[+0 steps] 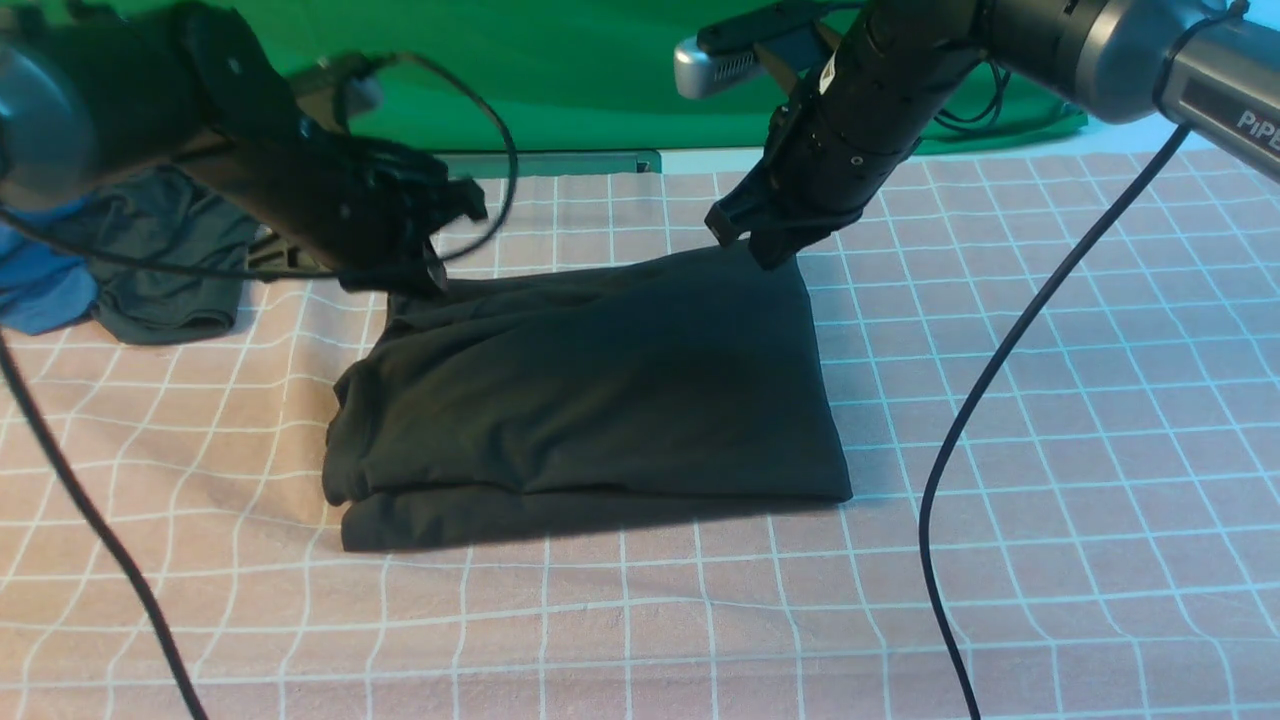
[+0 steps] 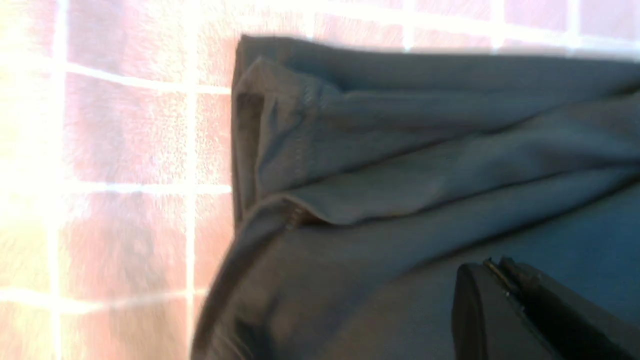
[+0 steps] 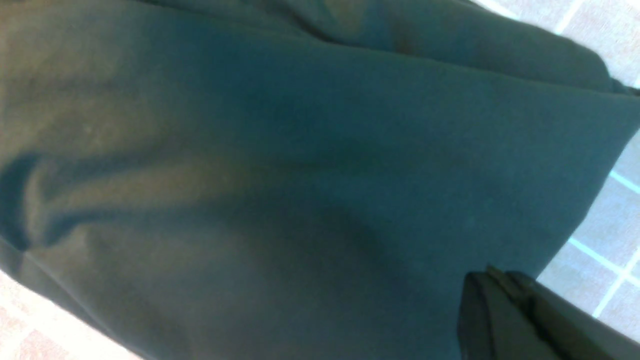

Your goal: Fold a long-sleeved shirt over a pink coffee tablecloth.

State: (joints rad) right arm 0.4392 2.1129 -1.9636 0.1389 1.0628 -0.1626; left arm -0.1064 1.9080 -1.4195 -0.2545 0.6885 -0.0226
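Observation:
The black long-sleeved shirt lies folded into a thick rectangle in the middle of the pink coffee tablecloth. Its layered edges show at the near left. My left gripper hovers at the shirt's far left corner, jaws pressed together with no cloth seen between them. At the far right corner my right gripper is also shut, its tip well above the fabric. The left wrist view shows the shirt's folded hem against the tablecloth. The right wrist view shows smooth shirt fabric.
A dark grey garment and a blue garment lie bunched at the far left. The green backdrop hangs behind the table. A black cable from the right arm drapes across the tablecloth; another hangs at the left.

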